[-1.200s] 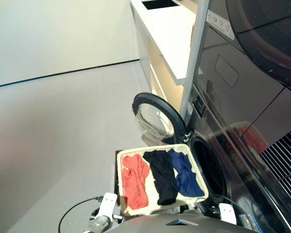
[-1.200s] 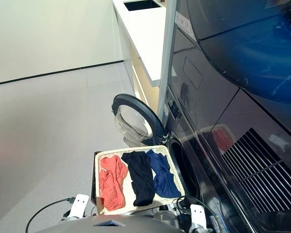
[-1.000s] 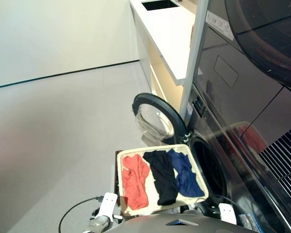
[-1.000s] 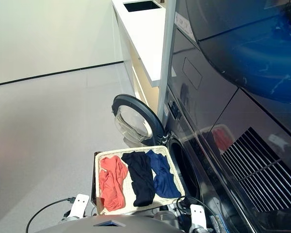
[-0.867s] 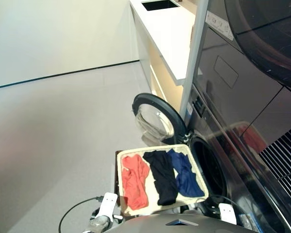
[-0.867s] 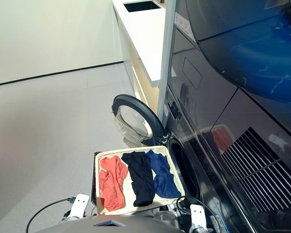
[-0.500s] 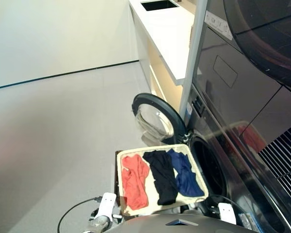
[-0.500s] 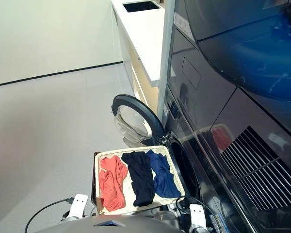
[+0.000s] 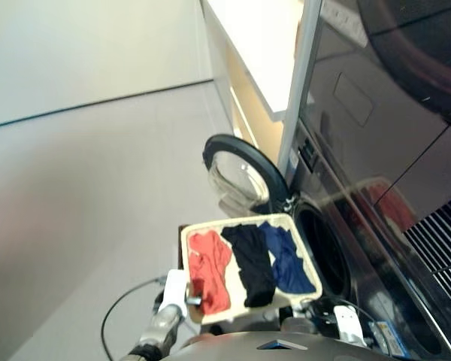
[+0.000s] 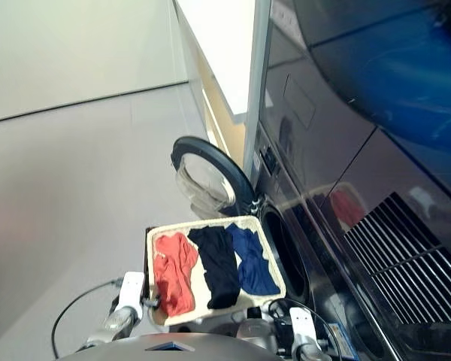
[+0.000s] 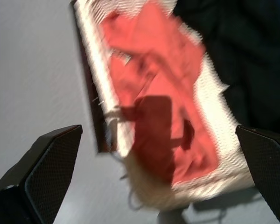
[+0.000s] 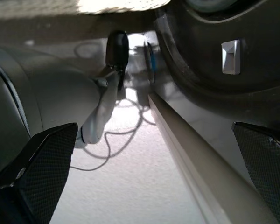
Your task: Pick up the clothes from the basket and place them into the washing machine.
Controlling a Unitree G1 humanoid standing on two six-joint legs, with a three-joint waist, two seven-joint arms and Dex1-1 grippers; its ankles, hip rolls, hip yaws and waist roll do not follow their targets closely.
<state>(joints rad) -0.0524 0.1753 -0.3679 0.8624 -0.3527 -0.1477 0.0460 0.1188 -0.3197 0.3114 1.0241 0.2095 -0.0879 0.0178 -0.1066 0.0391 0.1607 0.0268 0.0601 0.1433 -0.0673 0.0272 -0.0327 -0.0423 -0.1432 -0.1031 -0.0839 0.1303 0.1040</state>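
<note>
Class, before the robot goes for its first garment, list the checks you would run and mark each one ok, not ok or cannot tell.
1. Washing machine door swung open: ok.
2. Drum opening unblocked: ok.
3. All three clothes in the basket, orange-red garment, black garment, dark blue garment: ok.
4. Left tool open over the orange-red garment: ok.
5. Right tool open and empty: ok.
6. Left tool touching cloth: not ok.

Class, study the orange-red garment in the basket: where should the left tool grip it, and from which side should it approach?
Probably from above, at the bunched folds mid-cloth: the orange-red garment lies flat along the basket left rim, and raised creases give fingers purchase. The left tool, open, hangs over it.
</note>
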